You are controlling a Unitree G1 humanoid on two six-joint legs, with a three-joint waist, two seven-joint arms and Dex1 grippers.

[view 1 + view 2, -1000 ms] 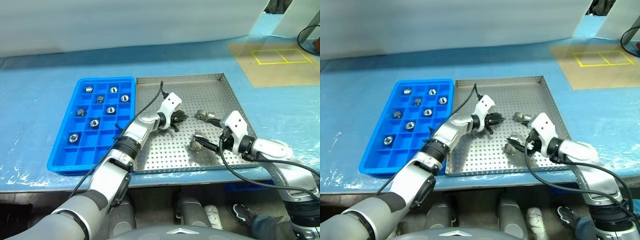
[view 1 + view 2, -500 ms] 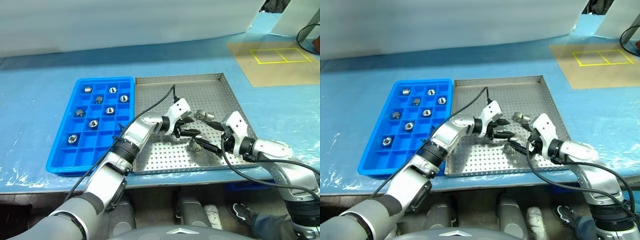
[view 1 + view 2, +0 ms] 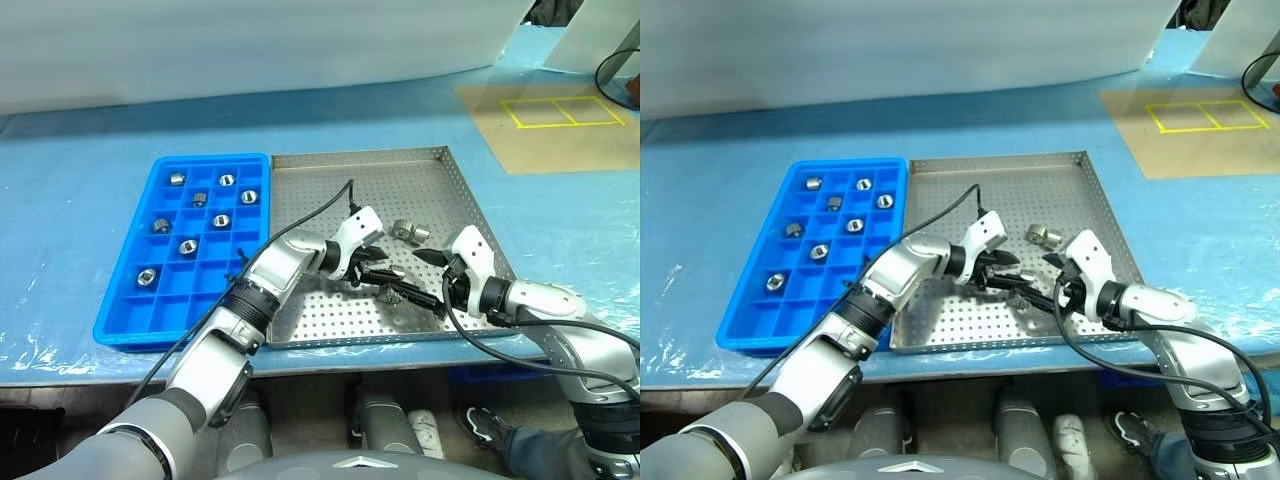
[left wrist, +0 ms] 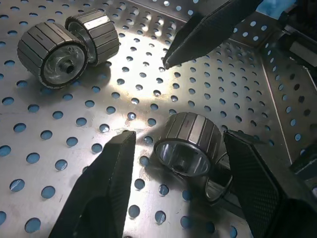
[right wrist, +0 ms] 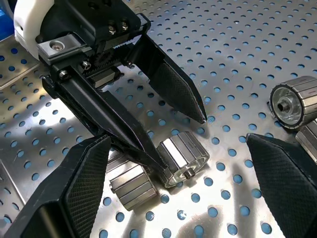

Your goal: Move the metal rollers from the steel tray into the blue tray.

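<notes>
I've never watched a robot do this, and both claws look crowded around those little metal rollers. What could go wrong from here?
Three things, probably:
1. The left gripper straddles one roller with a second roller right beside it, so closing may nudge or catch the neighbour.
2. The right gripper stands open close by, and the fingers could collide.
3. The rollers are round on the perforated steel tray, so a bumped one may roll away.

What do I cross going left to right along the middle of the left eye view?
Blue tray holding rollers → steel tray → left claw, open around a roller → pair of rollers → right claw, open.
</notes>
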